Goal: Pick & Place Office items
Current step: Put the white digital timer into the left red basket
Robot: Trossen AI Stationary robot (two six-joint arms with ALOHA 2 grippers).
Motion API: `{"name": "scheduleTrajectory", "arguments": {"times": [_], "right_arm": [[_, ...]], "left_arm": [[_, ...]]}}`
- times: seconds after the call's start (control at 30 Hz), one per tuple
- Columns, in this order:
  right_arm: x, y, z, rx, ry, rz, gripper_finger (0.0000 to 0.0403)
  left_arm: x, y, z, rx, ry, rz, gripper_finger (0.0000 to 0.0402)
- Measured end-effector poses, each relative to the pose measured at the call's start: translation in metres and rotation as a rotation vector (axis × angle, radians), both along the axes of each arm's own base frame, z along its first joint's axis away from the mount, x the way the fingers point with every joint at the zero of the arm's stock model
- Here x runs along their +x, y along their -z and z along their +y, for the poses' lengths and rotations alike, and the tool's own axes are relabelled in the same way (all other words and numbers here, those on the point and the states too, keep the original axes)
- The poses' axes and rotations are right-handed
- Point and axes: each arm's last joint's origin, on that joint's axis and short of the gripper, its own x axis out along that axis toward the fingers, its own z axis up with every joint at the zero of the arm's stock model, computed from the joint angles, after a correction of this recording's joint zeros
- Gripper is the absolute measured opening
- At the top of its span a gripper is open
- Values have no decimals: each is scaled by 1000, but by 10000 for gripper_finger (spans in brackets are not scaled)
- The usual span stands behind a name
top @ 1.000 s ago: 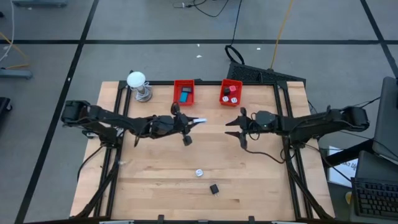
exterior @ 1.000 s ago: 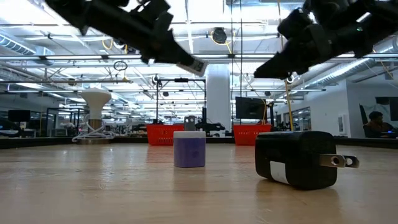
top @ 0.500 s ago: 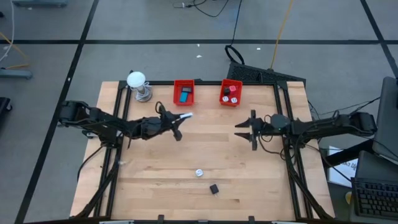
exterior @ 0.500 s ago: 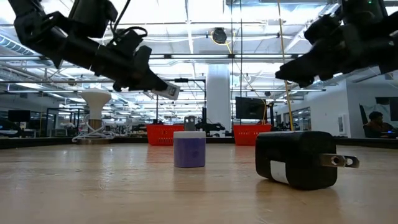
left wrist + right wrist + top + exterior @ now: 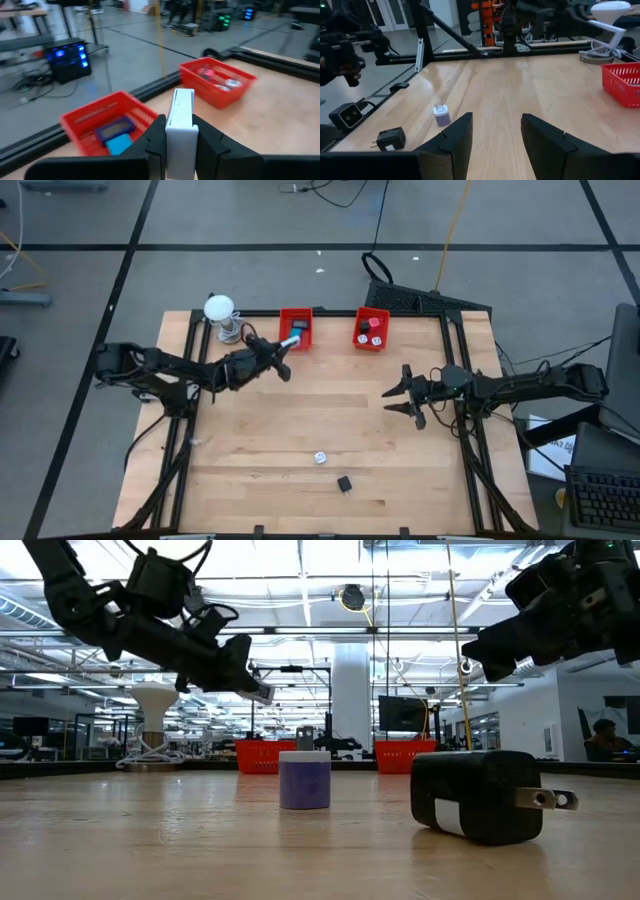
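Left gripper [image 5: 290, 342] clamped on a white charger block [image 5: 180, 117], held up at the near edge of the left red bin [image 5: 296, 328], not yet dropped. That bin already has blue pieces; right red bin [image 5: 372, 328] has a few of other colours. Right gripper [image 5: 405, 392] part open, empty, over bare counter [image 5: 330, 415]. Left to sort: lilac plug [image 5: 304, 780] and black plug [image 5: 478, 795], near the front

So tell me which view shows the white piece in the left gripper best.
Left wrist view: the white piece is close up, clamped between the fingers. The high view gives a speck near the left bin; the low view only its tip; the right wrist view shows it far off, by the lamp.
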Motion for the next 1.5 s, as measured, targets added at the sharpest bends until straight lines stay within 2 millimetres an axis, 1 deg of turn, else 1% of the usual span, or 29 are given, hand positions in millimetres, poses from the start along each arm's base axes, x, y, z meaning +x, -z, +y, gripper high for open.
{"name": "scheduleTrajectory", "arguments": {"times": [0.2, 0.3, 0.37, 0.43, 0.5, 0.6, 0.67, 0.77, 0.87, 0.97, 1.03, 1.17, 1.27, 1.5], "right_arm": [[0, 1, 0, -24, -1, 7, 155], [0, 1, -1, -35, 6, 3, 155], [0, 1, -3, -36, 21, 0, 155], [0, 1, -6, -35, 36, 1, 155], [-1, 1, -8, -35, 51, 1, 155], [-1, 1, -10, -25, 66, 3, 155], [-1, 1, -11, -17, 69, 4, 155], [-1, 1, -11, -16, 68, 10, 155], [-1, 1, -11, -15, 68, 12, 155], [-1, 2, -11, -14, 67, 19, 155], [-1, 2, -11, -13, 67, 22, 155], [-1, 4, -11, -13, 67, 26, 155], [-1, 3, -11, -13, 66, 23, 155], [-1, 3, -11, -13, 66, 24, 155]], "left_arm": [[-10, 1, 28, -61, -133, -60, 77], [-11, 6, 36, -71, -154, -43, 69], [-8, 9, 40, -78, -163, -24, 57], [-2, 10, 44, -84, -168, -6, 56], [9, 9, 49, -85, -190, 21, 56], [24, 13, 57, -101, -292, 103, 58], [34, 16, 64, -113, -353, 164, 67], [49, 23, 70, -135, -392, 225, 72], [60, 30, 75, -138, -402, 259, 61], [66, 33, 78, -134, -431, 257, 56], [65, 35, 80, -135, -455, 260, 57], [63, 37, 84, -155, -508, 234, 75], [61, 38, 86, -176, -518, 231, 80], [61, 39, 85, -183, -511, 233, 66]]}}
